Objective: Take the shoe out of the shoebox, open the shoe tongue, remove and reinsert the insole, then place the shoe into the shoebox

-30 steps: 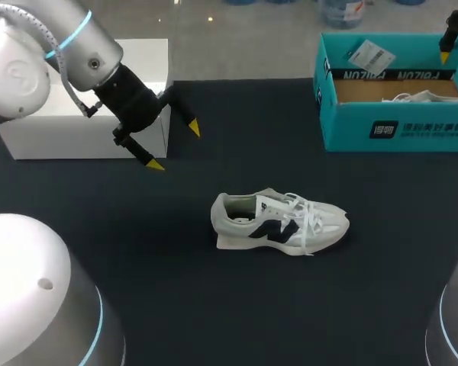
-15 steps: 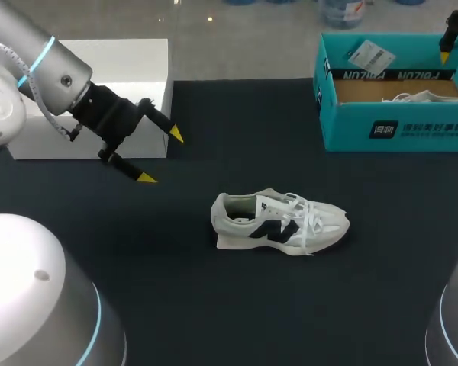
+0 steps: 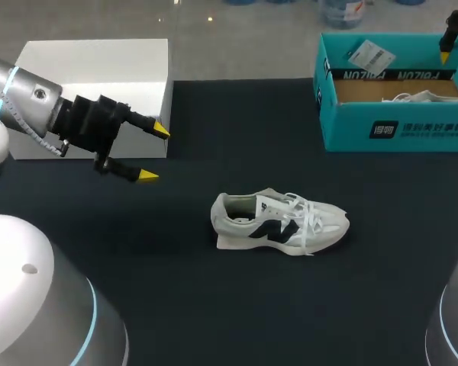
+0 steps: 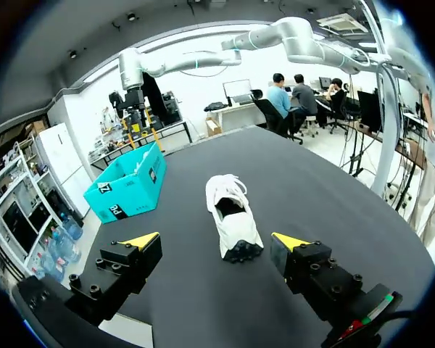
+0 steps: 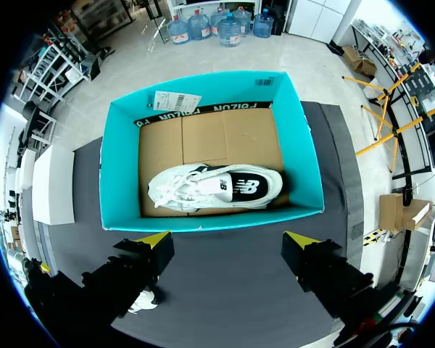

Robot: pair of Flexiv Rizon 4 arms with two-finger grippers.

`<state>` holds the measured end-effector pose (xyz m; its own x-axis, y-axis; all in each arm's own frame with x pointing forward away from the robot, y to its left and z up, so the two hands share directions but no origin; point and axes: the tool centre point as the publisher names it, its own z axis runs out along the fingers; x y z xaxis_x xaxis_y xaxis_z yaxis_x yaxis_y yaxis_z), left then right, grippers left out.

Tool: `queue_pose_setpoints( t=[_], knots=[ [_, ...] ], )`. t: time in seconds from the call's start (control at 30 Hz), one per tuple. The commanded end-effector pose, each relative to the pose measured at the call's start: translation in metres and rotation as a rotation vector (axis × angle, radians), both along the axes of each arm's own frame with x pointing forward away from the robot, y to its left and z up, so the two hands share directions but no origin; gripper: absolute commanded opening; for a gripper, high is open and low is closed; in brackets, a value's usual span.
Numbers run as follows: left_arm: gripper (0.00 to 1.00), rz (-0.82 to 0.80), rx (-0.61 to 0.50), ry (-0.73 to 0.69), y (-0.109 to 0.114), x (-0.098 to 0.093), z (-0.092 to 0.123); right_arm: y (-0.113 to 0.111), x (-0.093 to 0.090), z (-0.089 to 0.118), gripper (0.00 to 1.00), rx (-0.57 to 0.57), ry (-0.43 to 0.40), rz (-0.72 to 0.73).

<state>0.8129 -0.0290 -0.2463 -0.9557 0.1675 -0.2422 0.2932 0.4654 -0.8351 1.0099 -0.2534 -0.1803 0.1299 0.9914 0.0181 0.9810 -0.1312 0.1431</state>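
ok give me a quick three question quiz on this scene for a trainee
1. True or false: the left gripper holds the shoe on the table.
2. What lies in the shoebox? A) a second shoe B) only an insole C) nothing
3. Which gripper hangs over the shoebox?
Key: 1 false, it is open and apart from the shoe. 2 A. 3 the right gripper, open.
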Motion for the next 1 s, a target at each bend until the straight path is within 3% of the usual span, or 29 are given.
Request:
queue_pose_setpoints(
  t=[0.03,0.23,0.5,1.0],
  knots=[
    [1.0,0.052,-0.02,-0.012,-0.002,-0.004,-0.014,0.0,0.0,0.0,1.0,-0.001,0.0,-0.001],
    [1.0,0.076,-0.007,0.006,-0.008,-0.011,-0.036,0.0,0.0,0.0,1.0,-0.001,0.0,-0.001],
    [1.0,0.152,0.0,0.133,-0.027,-0.017,-0.071,0.0,0.0,0.0,1.0,-0.001,0.0,-0.001],
    [1.0,0.175,-0.032,0.263,-0.065,-0.014,-0.122,0.0,0.0,0.0,1.0,-0.001,0.0,-0.001]
  ],
)
